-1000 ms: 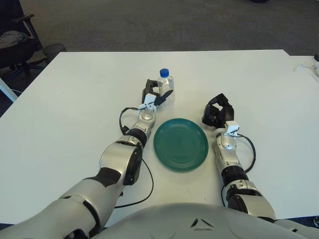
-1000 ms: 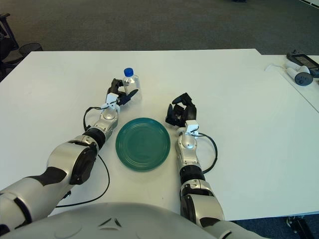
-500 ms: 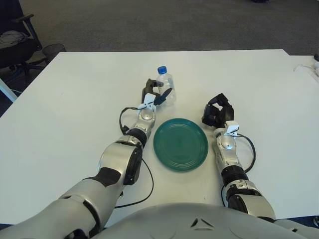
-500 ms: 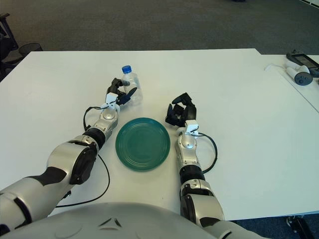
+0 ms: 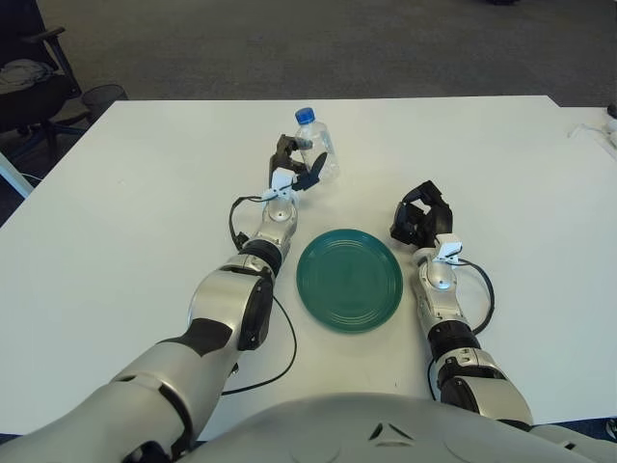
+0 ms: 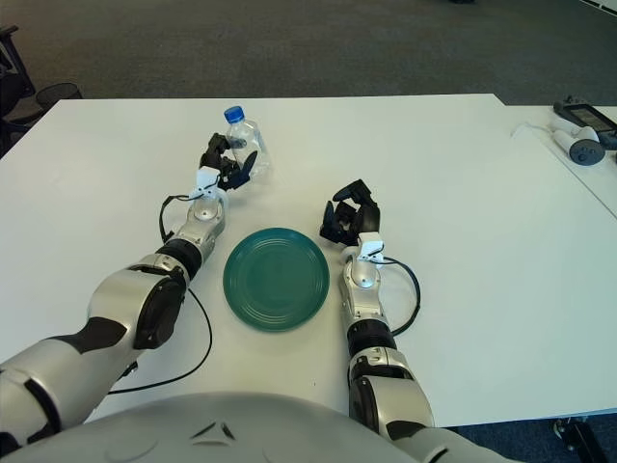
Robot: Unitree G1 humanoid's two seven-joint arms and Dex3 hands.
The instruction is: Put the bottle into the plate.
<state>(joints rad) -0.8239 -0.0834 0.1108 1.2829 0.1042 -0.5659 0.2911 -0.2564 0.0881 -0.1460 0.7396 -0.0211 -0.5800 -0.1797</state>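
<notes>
Here, in the left eye view, your left hand had its dark fingers wrapped round the lower body of the clear plastic water bottle, which leaned with its blue cap tipped toward the robot's left, beyond the green plate and well apart from its rim. I could not tell whether the bottle's base touched the white table or hung just above it. Judging by the thin clear walls, that bottle was light and would dent under a hard squeeze, and its smooth sides could slip, so a hold around the middle of the body, below the shoulder, looked the safest place. Your right hand rested on the table just right of the plate, fingers curled and holding nothing. In the right eye view, the same grip showed on the bottle, and the run from it back to the plate lay bare, with the table's far edge well behind. The right hand sat near the plate's right rim, so you had more room coming in from the far left side. The small devices at the right edge were well out of the way.
</notes>
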